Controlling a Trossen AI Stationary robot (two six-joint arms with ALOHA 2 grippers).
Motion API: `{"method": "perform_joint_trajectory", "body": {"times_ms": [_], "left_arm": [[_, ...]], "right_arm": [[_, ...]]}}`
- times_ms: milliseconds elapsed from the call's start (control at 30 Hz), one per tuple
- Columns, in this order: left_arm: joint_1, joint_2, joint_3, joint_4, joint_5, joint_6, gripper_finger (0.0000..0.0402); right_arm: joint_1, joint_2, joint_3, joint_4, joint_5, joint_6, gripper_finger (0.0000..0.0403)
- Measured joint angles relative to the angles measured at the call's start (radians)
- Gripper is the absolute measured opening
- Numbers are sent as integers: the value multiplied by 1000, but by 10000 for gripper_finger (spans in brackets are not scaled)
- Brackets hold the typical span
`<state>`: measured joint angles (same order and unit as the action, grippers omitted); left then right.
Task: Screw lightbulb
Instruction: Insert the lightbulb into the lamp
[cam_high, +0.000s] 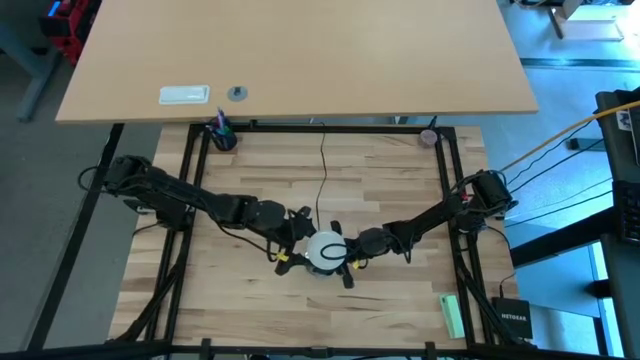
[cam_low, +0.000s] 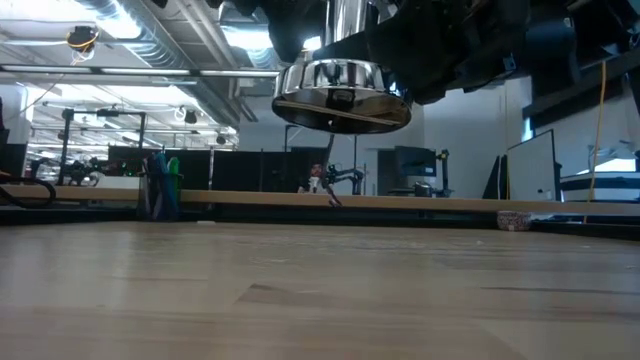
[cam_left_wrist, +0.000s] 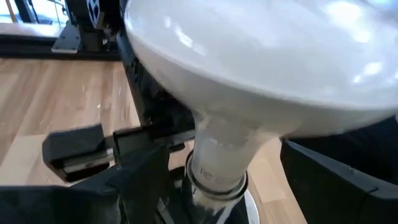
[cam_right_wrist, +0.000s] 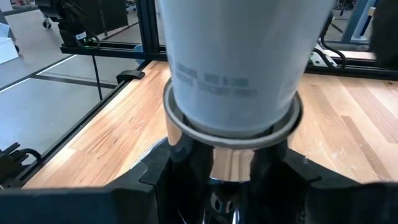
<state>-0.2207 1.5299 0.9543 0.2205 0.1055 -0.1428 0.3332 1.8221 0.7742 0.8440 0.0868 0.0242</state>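
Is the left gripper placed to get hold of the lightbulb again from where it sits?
Probably yes. The left gripper is open right beside the lightbulb, its fingers flanking the neck with nothing between. The right gripper grips the socket below, clear of the neck.

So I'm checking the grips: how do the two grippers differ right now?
The left gripper is open, its fingers standing clear on either side of the lightbulb's neck; the right gripper is shut on the socket. The left one sits at the bulb, the right one lower, at the silver socket under it. Both meet at the table's middle, with the assembly held off the surface.
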Motion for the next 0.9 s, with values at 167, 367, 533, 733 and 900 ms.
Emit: {"method": "perform_joint_trajectory", "body": {"times_ms": [167,367,533,733,900], "left_arm": [[-4,0,0,-11,1,-7,299],[-50,-2,0,-188,-188,-229,299],[-144,0,0,-173,-580,-321,299],[-191,31,0,-11,-854,-331,299],[-191,129,0,98,-959,-379,299]], "right_arm": [[0,0,0,-4,21,1,176],[0,0,0,-57,236,61,176],[-17,0,-1,-130,412,150,176],[-36,0,-1,-138,426,212,176],[-34,0,-1,-138,441,213,176]]}}
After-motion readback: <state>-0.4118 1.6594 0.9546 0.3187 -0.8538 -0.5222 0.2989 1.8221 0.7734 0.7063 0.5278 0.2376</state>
